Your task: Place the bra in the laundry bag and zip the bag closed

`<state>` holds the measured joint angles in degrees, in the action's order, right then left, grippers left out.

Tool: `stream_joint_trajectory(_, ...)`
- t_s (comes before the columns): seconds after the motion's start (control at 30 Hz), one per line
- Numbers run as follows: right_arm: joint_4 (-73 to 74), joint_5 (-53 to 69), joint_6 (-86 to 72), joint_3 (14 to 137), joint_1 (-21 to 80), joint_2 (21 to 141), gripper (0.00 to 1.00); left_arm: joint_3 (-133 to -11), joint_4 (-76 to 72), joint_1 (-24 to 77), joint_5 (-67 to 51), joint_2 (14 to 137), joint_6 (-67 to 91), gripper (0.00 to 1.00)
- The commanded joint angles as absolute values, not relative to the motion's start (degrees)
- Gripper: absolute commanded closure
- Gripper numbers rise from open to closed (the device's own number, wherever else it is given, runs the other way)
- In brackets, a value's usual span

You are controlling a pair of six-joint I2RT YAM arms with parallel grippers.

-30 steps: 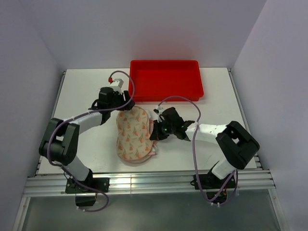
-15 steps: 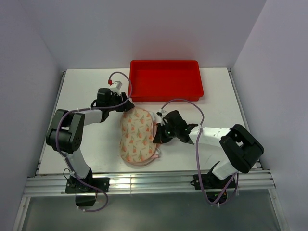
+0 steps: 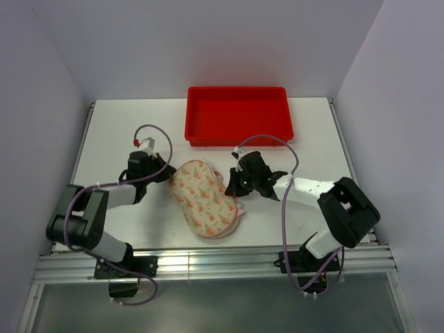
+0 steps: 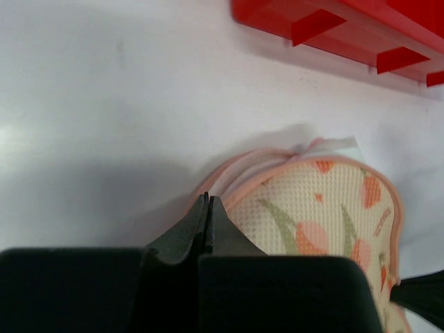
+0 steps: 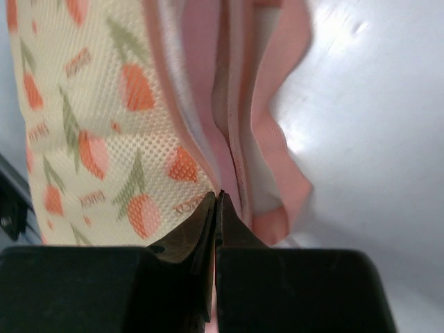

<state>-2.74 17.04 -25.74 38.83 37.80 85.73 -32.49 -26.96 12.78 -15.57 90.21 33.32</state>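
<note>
White tabletop from above: the laundry bag (image 3: 207, 198) now lies slantwise, swung from lengthwise a second ago as the left gripper (image 3: 164, 173) dragged its far end leftward; the right gripper (image 3: 236, 184) grips the opposite rim. Left wrist: jaws pinched tight on the pink edging (image 4: 239, 173). Right wrist: jaws nipped shut on the edging, pink layers (image 5: 236, 90) gaping, so zipping looks unfinished.

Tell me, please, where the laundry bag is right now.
Top view: the laundry bag lies between the left tool and right tool, in front of the red tray.
</note>
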Motion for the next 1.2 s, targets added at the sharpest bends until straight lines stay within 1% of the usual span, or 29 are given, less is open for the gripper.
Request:
stream_joint_trajectory(0.0, -1.42, 11.87, -24.61, 46.12, 36.13, 87.27, 1.00, -24.47, -30.06, 12.66, -6.51, 82.81, 39.80, 1.00)
stream_joint_trajectory(0.07, -0.44, 9.33, -23.91, 49.47, 36.21, 90.17, 1.00, -20.76, -31.11, 12.66, -4.32, 78.50, 43.57, 1.00)
stream_joint_trajectory(0.2, 2.10, 3.61, -22.24, 58.52, 34.99, 94.21, 1.00, -10.58, -33.48, 13.27, -5.27, 71.82, 49.03, 1.00)
stream_joint_trajectory(0.27, 1.85, 2.64, -20.84, 60.90, 34.37, 96.41, 1.00, -8.19, -33.14, 14.93, -5.45, 68.04, 51.40, 1.00)
stream_joint_trajectory(0.37, 2.46, 1.76, -17.25, 65.82, 33.75, 100.19, 1.00, -4.75, -31.12, 19.67, -3.52, 62.15, 54.56, 0.95)
stream_joint_trajectory(0.4, 2.90, 1.58, -16.01, 67.83, 33.75, 100.98, 1.00, -3.53, -28.94, 22.04, -2.47, 60.40, 55.54, 0.87)
stream_joint_trajectory(0.47, 2.73, 1.84, -13.10, 68.99, 33.84, 102.65, 1.00, -2.55, -26.56, 23.28, -2.37, 54.51, 57.30, 0.74)
stream_joint_trajectory(0.5, 2.38, 2.72, -12.05, 69.43, 33.84, 103.09, 1.00, -2.46, -22.80, 23.64, -2.29, 52.14, 57.39, 0.57)
stream_joint_trajectory(0.53, 2.11, 3.25, -10.13, 69.61, 33.75, 103.79, 1.00, -2.90, -20.15, 23.90, -1.50, 47.16, 56.78, 0.49)
stream_joint_trajectory(0.57, 1.94, 3.69, -9.41, 69.96, 33.75, 104.06, 1.00, -3.60, -17.34, 23.91, -0.80, 44.59, 56.26, 0.43)
stream_joint_trajectory(0.6, 1.93, 4.21, -8.80, 70.05, 33.75, 104.24, 1.00, -5.26, -12.44, 23.91, -0.36, 42.04, 55.38, 0.34)
stream_joint_trajectory(0.63, 1.76, 4.65, -7.74, 70.14, 33.84, 104.67, 1.00, -6.49, -10.48, 23.91, 0.52, 37.84, 53.54, 0.31)
stream_joint_trajectory(0.7, 1.93, 4.40, -7.21, 70.49, 33.84, 104.77, 1.00, -9.99, -7.75, 23.91, 3.07, 35.52, 51.60, 0.25)
stream_joint_trajectory(0.77, 1.41, 4.83, -7.64, 69.97, 33.92, 104.24, 1.00, -12.29, -6.94, 23.91, 4.74, 36.38, 48.09, 0.24)
stream_joint_trajectory(0.87, 0.62, 5.27, -8.00, 69.35, 34.01, 103.54, 1.00, -16.69, -10.97, 23.64, 3.79, 44.27, 44.13, 0.25)
stream_joint_trajectory(0.9, 0.53, 5.36, -8.09, 69.35, 34.10, 103.45, 1.00, -18.87, -12.47, 23.56, 3.08, 49.52, 42.90, 0.26)
stream_joint_trajectory(0.97, 0.70, 5.54, -8.44, 69.61, 34.19, 103.62, 1.00, -21.26, -16.23, 23.64, 1.16, 54.64, 41.05, 0.27)
stream_joint_trajectory(1.0, 0.96, 5.71, -8.52, 69.78, 34.28, 103.80, 1.00, -23.44, -18.00, 23.64, 0.45, 59.45, 39.83, 0.28)
stream_joint_trajectory(1.1, 0.53, 6.06, -9.14, 69.79, 34.36, 104.24, 0.99, -27.75, -21.09, 23.56, -2.10, 67.90, 35.87, 0.29)
stream_joint_trajectory(1.17, 0.26, 6.33, -9.49, 69.44, 34.37, 104.24, 0.99, -29.09, -23.19, 23.55, -2.37, 70.83, 33.84, 0.30)
